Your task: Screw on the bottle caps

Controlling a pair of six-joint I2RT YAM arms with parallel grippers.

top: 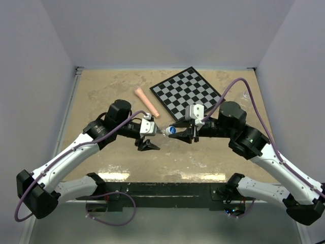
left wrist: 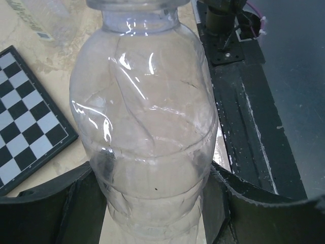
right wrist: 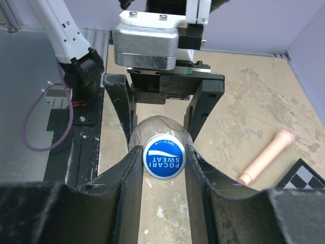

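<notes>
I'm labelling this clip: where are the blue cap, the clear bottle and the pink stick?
blue cap [right wrist: 163, 156], right wrist view, printed top face.
clear bottle [left wrist: 144, 127], left wrist view, body wall.
pink stick [top: 147, 102], top external view, mid-shaft.

Pale walls [top: 167, 30] close in on three sides, a cool lavender-white; below them sits the table [top: 101, 86], sandy beige and mottled like worn stone; a checkerboard [top: 188, 94] lies flat toward the far right, turned on the diagonal; a pink stick [top: 147, 101] rests just beside its left edge; the light is soft and even, with a bright glare strip [top: 152, 175] along the near side, just ahead of the black mounting bar [top: 167, 189].
</notes>
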